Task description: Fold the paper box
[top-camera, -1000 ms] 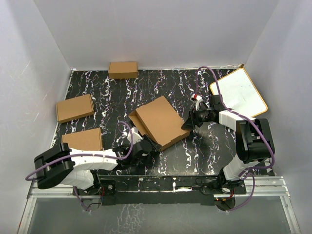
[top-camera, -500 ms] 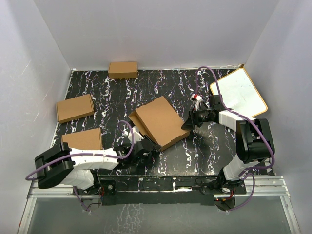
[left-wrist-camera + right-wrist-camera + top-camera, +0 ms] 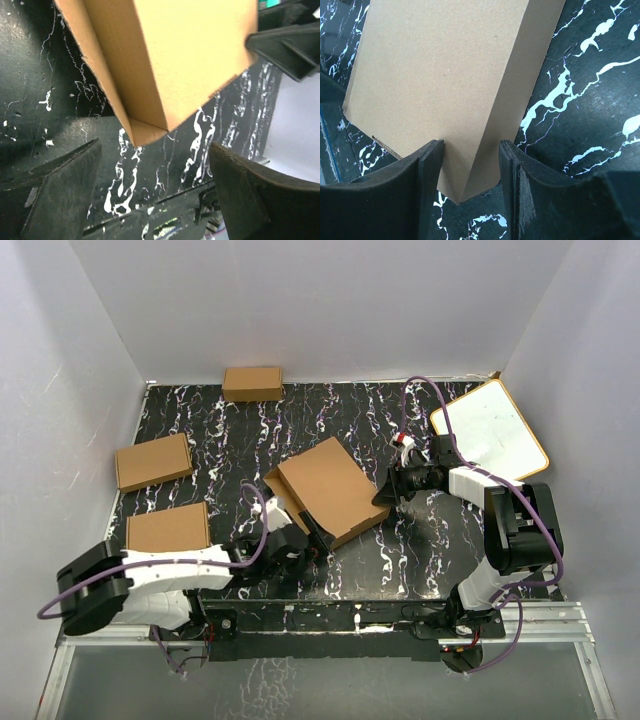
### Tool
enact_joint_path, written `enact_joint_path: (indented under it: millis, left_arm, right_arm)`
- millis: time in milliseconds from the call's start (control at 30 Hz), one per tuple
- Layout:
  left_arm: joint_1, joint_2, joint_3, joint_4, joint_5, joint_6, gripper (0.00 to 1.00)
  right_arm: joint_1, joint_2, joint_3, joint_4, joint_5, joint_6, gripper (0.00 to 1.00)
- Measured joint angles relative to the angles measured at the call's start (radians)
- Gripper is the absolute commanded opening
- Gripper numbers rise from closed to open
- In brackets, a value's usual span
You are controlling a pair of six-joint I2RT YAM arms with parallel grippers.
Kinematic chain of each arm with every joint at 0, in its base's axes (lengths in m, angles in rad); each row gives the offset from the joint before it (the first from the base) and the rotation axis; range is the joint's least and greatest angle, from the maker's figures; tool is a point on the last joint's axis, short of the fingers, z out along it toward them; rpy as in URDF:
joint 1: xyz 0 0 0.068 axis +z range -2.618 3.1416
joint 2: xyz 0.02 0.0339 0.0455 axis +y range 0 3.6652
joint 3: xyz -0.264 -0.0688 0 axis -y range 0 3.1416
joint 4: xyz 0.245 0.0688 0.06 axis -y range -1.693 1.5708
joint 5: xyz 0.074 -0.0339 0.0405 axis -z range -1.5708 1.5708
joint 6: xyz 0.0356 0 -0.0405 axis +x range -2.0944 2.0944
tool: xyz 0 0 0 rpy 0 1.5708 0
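At centre surface (image 3: pixel 210 430), right end effector (image 3: pixel 471 145) pinches brown corrugated cardboard box (image 3: pixel 330 485) corner; left end effector (image 3: pixel 154 147) gapes wide. Single-corner hold risks swivelling.

Brown paper box (image 3: pixel 335 490), folded shut, lying askew

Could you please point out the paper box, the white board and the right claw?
paper box (image 3: pixel 335 490), top view, flat top panel.
white board (image 3: pixel 492 430), top view, its white face.
right claw (image 3: pixel 470 150), right wrist view, midway between fingertips.
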Motion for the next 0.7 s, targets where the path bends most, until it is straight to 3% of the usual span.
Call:
enact_joint_path:
  millis: [67, 267, 467, 700]
  left_arm:
    - [0.000, -0.067, 0.000, -0.034, 0.001, 0.046, 0.97]
    - [0.067, -0.324, -0.003, -0.094, 0.027, 0.302, 0.97]
    - [0.448, -0.465, 0.003, -0.091, 0.210, 0.502, 0.97]
    - [0.784, -0.247, 0.040, -0.052, 0.506, 0.587, 0.97]
  right_arm:
    - [0.000, 0.000, 0.000, 0.000, 0.000, 0.000, 0.52]
    - [0.000, 0.000, 0.000, 0.000, 0.000, 0.000, 0.52]
    - [0.000, 0.000, 0.000, 0.000, 0.000, 0.000, 0.52]
    - [0.000, 0.000, 0.000, 0.000, 0.000, 0.000, 0.52]
